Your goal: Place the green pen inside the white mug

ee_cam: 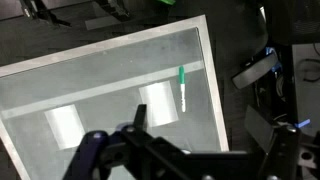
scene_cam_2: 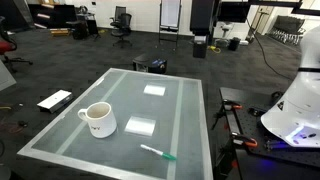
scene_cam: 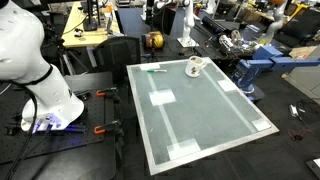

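Observation:
The green pen (scene_cam: 155,70) lies flat on the glass table near its far edge, to the left of the white mug (scene_cam: 195,66). In an exterior view the mug (scene_cam_2: 97,120) stands upright near the table's front left, and the pen (scene_cam_2: 157,152) lies to its right near the front edge. In the wrist view the pen (ee_cam: 182,88) lies near the table's right edge, green end up and pale end down. The mug is mostly hidden behind my gripper in the wrist view. My gripper (ee_cam: 205,150) hangs high above the table, open and empty, below the pen in the picture.
White tape patches (ee_cam: 155,103) (ee_cam: 65,125) mark the table top (scene_cam: 200,120). The robot base (scene_cam_2: 295,110) stands beside the table. A blue vise (scene_cam: 255,68) and cluttered benches lie beyond the mug. A flat box (scene_cam_2: 54,100) lies on the floor.

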`<state>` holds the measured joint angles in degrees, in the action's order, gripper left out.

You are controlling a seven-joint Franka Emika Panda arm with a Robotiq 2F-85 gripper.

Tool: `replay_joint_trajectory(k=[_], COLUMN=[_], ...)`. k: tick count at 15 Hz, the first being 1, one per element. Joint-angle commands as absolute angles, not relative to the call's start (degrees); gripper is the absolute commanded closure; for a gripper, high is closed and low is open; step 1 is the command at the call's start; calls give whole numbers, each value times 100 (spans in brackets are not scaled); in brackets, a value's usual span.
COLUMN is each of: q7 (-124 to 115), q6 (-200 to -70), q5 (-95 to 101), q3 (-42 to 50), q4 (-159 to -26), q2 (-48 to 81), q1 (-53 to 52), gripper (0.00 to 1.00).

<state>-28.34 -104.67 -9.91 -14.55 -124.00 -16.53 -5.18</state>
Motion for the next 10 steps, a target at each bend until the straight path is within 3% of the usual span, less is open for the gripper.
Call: replay_joint_trajectory(k=[1, 10], q7=[-2851, -3011], q6=[-10458, -10662], q5=[-971, -833], q3=[-1394, -1493], q4=[-12389, -12504], q2=[-1645, -1615], q1=[-586, -597], gripper=[0, 0])
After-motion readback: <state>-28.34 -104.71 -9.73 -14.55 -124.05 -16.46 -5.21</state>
